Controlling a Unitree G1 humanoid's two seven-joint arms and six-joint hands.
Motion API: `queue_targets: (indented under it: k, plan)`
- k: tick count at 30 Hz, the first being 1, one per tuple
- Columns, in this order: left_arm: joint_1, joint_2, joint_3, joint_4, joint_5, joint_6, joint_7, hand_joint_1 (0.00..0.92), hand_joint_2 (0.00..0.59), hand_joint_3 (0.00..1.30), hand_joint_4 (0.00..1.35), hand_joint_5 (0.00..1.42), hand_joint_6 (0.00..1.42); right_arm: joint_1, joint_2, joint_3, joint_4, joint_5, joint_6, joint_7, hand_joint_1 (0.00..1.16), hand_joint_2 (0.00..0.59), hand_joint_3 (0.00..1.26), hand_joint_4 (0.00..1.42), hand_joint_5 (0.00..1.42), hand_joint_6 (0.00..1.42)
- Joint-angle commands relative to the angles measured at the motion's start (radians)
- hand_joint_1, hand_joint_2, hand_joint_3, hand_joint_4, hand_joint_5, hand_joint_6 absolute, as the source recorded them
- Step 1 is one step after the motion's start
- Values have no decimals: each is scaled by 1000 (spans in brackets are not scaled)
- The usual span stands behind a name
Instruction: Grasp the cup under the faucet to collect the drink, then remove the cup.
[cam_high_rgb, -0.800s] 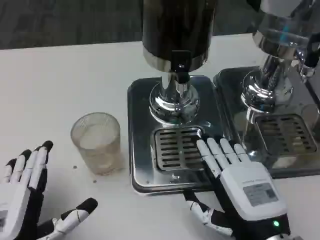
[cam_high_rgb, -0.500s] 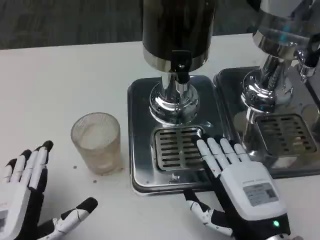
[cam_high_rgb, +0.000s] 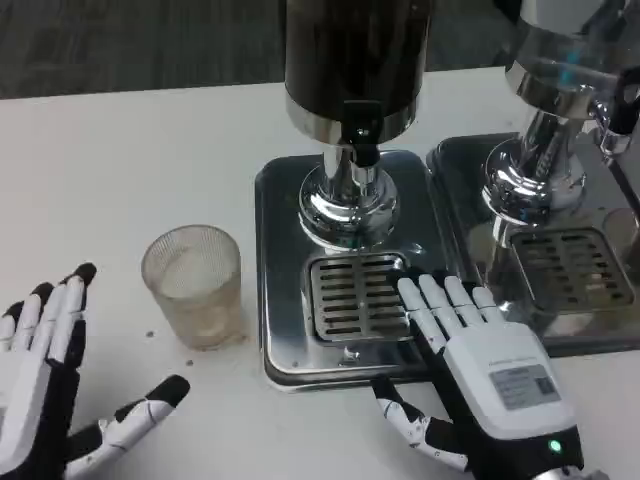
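None of the task steps were seen as completed, judging by the layout. The cup (cam_high_rgb: 192, 285), a ribbed clear glass, was located left of centre in the frame, standing upright on the white table (cam_high_rgb: 120, 160), just beside the left edge of the steel drip tray (cam_high_rgb: 280, 260) and not under the faucet (cam_high_rgb: 362, 140). No drink could be made out in it; the cup was judged empty, though the ribbing made that hard to confirm.

The left hand (cam_high_rgb: 50, 400) was seen at the lower left of the frame, fingers spread, thumb extended toward the lower centre, nothing held. It was near the cup but apart from it. The right hand (cam_high_rgb: 480, 370) was placed at the lower right, fingers straight and together, lying over the right side of the slotted grate (cam_high_rgb: 350, 295) of the drip tray, nothing gripped.

The dark dispenser (cam_high_rgb: 355, 60) was positioned at the top centre, its faucet above the grate. A second dispenser (cam_high_rgb: 560, 80) with its own tray was visible at the upper right.

Remaining, as judged: cup to be grasped, most likely by the left hand; cup to be moved onto the grate under the faucet; faucet to be operated; drink to be collected; cup to be withdrawn. The right hand over the grate was noted as a possible obstruction to placement.
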Motion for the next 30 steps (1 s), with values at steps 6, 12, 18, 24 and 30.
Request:
queue_targets:
  k: [6, 12, 18, 24, 30]
  plan:
    - [-149, 19, 59, 185, -141, -159, 30, 0, 35, 0, 0, 0, 0, 14, 14, -3, -38, -4, 54, 18, 287, 432, 0, 0, 0, 17]
    - [-278, 38, 26, 394, -158, -214, 17, 0, 1, 0, 0, 0, 0, 12, 13, -1, -45, -3, 65, 31, 307, 433, 0, 0, 0, 31]
    - [-362, 49, -28, 578, -172, -303, -4, 0, 0, 0, 0, 0, 0, 9, 16, -5, -43, 0, 76, 32, 314, 433, 0, 0, 0, 33]
    - [-412, 29, -51, 690, -192, -330, -4, 0, 0, 0, 0, 0, 0, 13, 19, -4, -43, 2, 84, 34, 319, 437, 0, 0, 0, 34]
    - [-468, 20, -104, 765, -177, -337, 8, 20, 0, 0, 0, 0, 0, 28, 29, 5, -49, -3, 100, 35, 322, 439, 1, 0, 0, 34]
